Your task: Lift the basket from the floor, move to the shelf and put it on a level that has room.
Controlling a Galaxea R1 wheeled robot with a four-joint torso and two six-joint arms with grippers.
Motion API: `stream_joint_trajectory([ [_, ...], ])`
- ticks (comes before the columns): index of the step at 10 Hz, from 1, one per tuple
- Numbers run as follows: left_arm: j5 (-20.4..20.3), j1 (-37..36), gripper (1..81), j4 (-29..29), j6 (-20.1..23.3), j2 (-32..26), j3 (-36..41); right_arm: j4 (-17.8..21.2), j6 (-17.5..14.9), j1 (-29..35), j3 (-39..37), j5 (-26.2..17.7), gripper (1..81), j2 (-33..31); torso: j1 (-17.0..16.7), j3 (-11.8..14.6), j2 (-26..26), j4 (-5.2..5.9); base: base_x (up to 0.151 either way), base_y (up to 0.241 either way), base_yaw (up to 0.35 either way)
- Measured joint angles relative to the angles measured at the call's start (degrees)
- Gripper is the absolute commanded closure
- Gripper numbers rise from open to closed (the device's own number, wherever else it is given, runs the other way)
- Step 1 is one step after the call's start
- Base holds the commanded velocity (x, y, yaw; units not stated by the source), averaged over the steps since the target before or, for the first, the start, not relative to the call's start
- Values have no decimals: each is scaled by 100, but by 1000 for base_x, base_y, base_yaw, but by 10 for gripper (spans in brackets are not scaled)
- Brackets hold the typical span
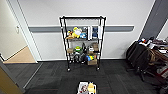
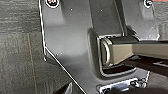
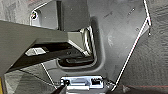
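The shelf (image 1: 82, 42), a tall black wire rack on small wheels, stands against the white wall straight ahead in the head view. Its top level (image 1: 82, 17) is a bare wire grid. The tiers below hold plush toys, books and small brown boxes. The basket (image 1: 86, 88), pale and holding colourful items, sits on the dark carpet floor (image 1: 55, 80) at the near edge of the head view, partly cut off, in line with the rack. Dark carpet floor (image 2: 17, 50) also lies under the robot's own plate in the left wrist view, and the same carpet floor (image 3: 152, 62) appears in the right wrist view.
An open doorway with tan wooden flooring (image 1: 21, 56) lies to the left. A chair piled with dark clothes and a cluttered desk (image 1: 150, 56) stand at the right. A yellowish panel (image 1: 6, 82) juts in at the near left. Open carpet separates the basket from the rack.
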Motion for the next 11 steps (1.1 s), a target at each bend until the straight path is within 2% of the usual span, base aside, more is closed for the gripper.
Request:
stream_joint_trajectory([
  [6,-6,-23,10,0,41,24,-17,16,27,41,-40,18,10,13,5,-2,2,0,143,0,0],
  [11,9,2,10,0,41,57,-26,13,27,35,-49,-2,10,16,-2,-2,2,0,144,-68,0],
])
